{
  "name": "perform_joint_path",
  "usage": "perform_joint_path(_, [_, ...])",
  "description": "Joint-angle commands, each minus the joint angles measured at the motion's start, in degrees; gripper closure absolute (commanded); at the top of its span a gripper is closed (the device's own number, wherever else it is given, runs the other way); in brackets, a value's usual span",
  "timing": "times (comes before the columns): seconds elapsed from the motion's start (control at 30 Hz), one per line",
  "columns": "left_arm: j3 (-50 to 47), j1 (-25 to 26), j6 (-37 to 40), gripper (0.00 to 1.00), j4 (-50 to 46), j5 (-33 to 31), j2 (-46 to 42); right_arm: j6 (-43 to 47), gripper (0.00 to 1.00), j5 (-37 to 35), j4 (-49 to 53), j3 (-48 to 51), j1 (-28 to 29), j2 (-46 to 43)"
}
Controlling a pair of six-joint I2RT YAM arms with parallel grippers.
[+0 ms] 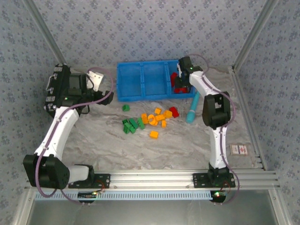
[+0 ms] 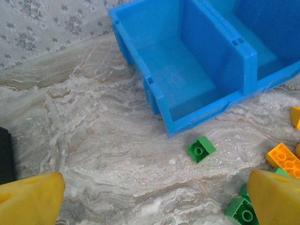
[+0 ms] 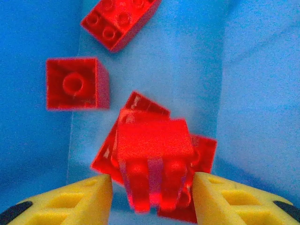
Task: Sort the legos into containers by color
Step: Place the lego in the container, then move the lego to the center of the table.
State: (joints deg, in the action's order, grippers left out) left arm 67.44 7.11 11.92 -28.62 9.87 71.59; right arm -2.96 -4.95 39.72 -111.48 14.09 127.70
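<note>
The blue container point(image 1: 140, 64) stands at the back of the table with three compartments. My right gripper point(image 1: 180, 83) hangs over its right compartment point(image 3: 253, 93). In the right wrist view the gripper point(image 3: 152, 187) is open, and a blurred red lego point(image 3: 152, 140) sits between the fingers with a gap on its left side. Other red legos point(image 3: 77, 83) lie on the compartment floor below. Green point(image 1: 131, 124), orange point(image 1: 157, 118) and red point(image 1: 174, 111) legos lie loose mid-table. My left gripper point(image 1: 99, 80) is open point(image 2: 154, 197) over bare table, left of a lone green lego point(image 2: 201, 149).
A teal piece point(image 1: 192, 110) lies to the right of the loose legos. A black case point(image 1: 58, 89) stands at the left behind the left arm. One orange lego point(image 1: 153, 134) lies apart toward the front. A small card point(image 1: 240, 149) rests near the right frame rail.
</note>
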Motion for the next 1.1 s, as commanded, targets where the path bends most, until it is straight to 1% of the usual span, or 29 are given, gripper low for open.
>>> perform_joint_path(0.0, [1.41, -0.43, -0.67, 0.0, 0.1, 2.0, -3.76, -0.11, 0.51, 0.0, -1.31, 5.52, 1.16, -8.81])
perform_joint_path(0.27, [0.41, -0.17, -0.76, 0.0, 0.54, 1.47, -7.54, 0.99, 0.52, 1.78, -5.02, 24.99, 5.32, -22.74])
perform_joint_path(0.4, [0.24, 0.15, -0.76, 0.0, 0.72, 1.71, -8.52, 1.99, 0.53, 1.92, -7.0, 32.14, 6.89, -27.11])
perform_joint_path(0.5, [0.23, 0.15, -0.59, 0.0, 0.59, 1.76, -8.66, 0.89, 0.53, 2.73, -8.07, 36.32, 6.83, -29.97])
perform_joint_path(0.7, [0.32, 0.18, -0.85, 0.0, 0.58, 2.11, -8.44, -1.17, 0.51, 4.19, -9.15, 40.98, 7.65, -31.32])
perform_joint_path(0.9, [0.51, 0.33, -1.11, 0.0, 0.5, 2.53, -8.08, -4.41, 0.4, 7.75, -11.66, 42.23, 7.53, -29.69])
perform_joint_path(1.07, [0.51, 0.49, -1.1, 0.0, 0.41, 2.61, -8.56, -7.85, 0.38, 7.22, -12.37, 41.36, 7.63, -27.59])
